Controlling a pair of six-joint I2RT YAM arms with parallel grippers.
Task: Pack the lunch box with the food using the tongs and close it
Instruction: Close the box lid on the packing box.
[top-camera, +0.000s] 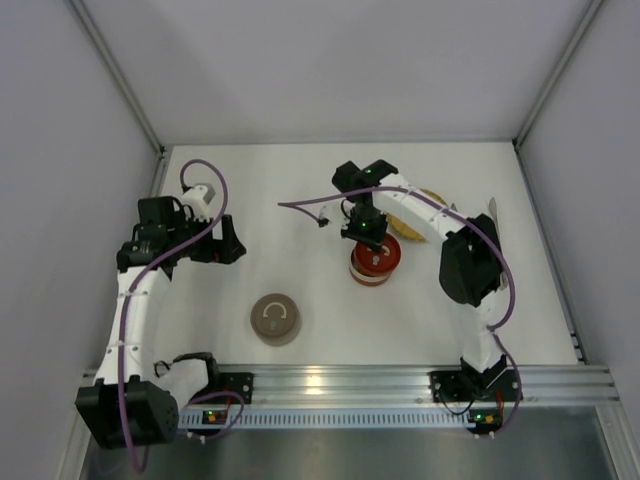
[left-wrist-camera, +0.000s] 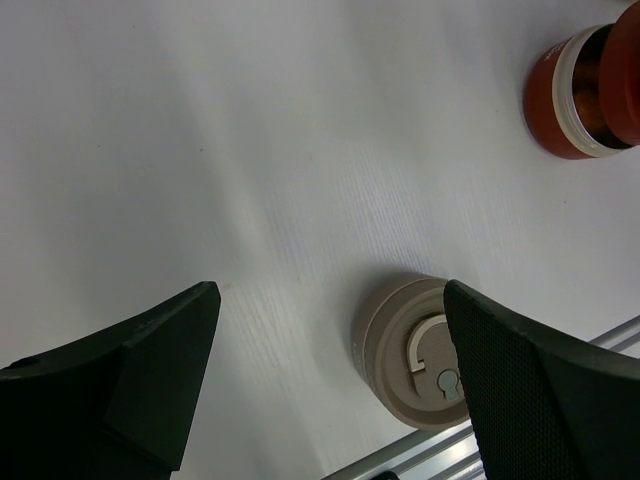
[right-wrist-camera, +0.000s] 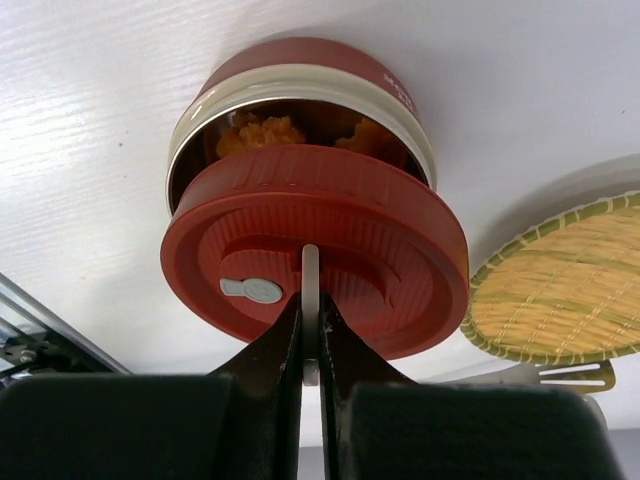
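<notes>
Top view, right jaws: clenched on the handle of the red lid (top-camera: 378, 258), straight above the lunch box (top-camera: 372, 279), so the lid can go down onto the box.
Top view, left jaws: released and empty, well apart from the lunch box; probably parked aside to leave the right arm (top-camera: 470, 265) room.
Top view, tan tin (top-camera: 275, 319): lidded, on the counter (top-camera: 300, 180), nearer the arm bases than the left jaws.
Top view, yellow plate (top-camera: 405, 232): just behind the right jaws, mostly hidden by the right arm.
Left wrist view, left jaws: spread wide, grasping nothing; the tan tin (left-wrist-camera: 415, 355) lies between them, close to the right-hand finger (left-wrist-camera: 530, 390).
Left wrist view, lunch box (left-wrist-camera: 580, 95): far beyond the jaws, the red lid tilted over it.
Right wrist view, right jaws: pinched flat on the thin pale handle (right-wrist-camera: 310, 270), which stands up from the red lid (right-wrist-camera: 380, 250).
Right wrist view, lid attitude: tilted, covering the mouth's near part; the far part is open.
Right wrist view, food (right-wrist-camera: 258, 135): orange chunks inside the lunch box (right-wrist-camera: 300, 75), beyond the jaws; no rolls are discernible.
Right wrist view, tongs (right-wrist-camera: 570, 377): a slotted silver end, probably theirs, lies unused right of the jaws, just beside the yellow plate (right-wrist-camera: 560, 290).
Step, judged: closing; the lid needs levelling over the rim before lowering.
</notes>
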